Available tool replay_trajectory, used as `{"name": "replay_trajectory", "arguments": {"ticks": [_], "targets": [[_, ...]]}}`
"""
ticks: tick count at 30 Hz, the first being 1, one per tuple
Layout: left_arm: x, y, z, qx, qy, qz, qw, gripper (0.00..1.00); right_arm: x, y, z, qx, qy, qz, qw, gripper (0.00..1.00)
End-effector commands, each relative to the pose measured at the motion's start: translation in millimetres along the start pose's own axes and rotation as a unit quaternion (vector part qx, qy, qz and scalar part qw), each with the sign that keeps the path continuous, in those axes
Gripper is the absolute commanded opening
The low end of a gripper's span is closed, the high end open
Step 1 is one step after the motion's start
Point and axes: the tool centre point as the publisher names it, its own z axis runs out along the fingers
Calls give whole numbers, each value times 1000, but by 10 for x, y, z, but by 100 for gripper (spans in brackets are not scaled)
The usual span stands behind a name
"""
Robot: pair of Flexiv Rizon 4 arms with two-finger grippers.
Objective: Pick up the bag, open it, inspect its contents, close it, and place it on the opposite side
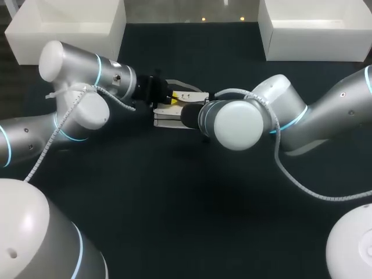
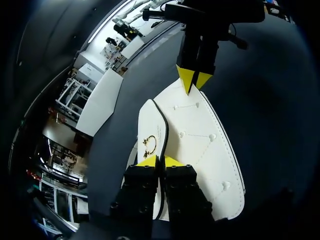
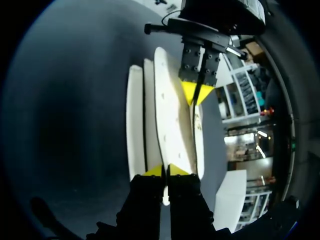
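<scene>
Two arms meet over the middle of a dark table, with a white bag caught between them. The left arm comes in from the left and the right arm from the right. Their wrists are almost nose to nose, and the right wrist covers part of the bag in the head view.

The left tool is pinched narrow. Its yellow tips sit close together on the black-trimmed edge of the bag's flap, just beside a small gold clasp. Ahead of it the bag's broad white panel, marked with rows of stitched studs, runs to the far end, where the other arm's yellow tips close on the opposite edge.

The right tool is likewise drawn narrow, gripping a thin white panel of the bag from both sides. From this wrist the bag is seen edge-on, as several white layers standing side by side and fanned slightly apart. The left arm's tips hold the edge of the flap beside that panel.

So the bag sits near the table's centre, held at both ends, its long side running from one tool to the other. The pictures do not show whether it rests on the table or hangs just above it.

A white bin stands at the far left corner, and another bin stands at the far right, both well apart from the bag.
</scene>
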Motion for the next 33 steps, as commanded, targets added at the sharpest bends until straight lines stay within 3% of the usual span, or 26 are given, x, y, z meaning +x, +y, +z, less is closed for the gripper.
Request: {"name": "replay_trajectory", "arguments": {"ticks": [1,5,13,18,25,27,32,33], "targets": [[-15,-42,39,14,3,-2,1000,0,48,-30,15,-13,-87,0,996,0],[3,-73,24,19,5,4,1000,0,48,-30,15,-13,-87,0,996,0],[-1,100,89,-4,6,-2,1000,0,48,-30,15,-13,-87,0,996,0],[35,7,48,25,8,18,999,0,48,-30,15,-13,-87,0,996,0],[51,11,35,26,8,24,999,0,48,-30,15,-13,-87,0,996,0],[48,9,11,27,6,23,999,33,48,-30,15,-13,-87,0,996,0],[32,-32,-66,33,-1,23,999,54,48,-30,15,-13,-87,0,996,0],[29,-47,-87,34,-3,23,999,65,48,-30,15,-13,-87,0,996,0]]}}
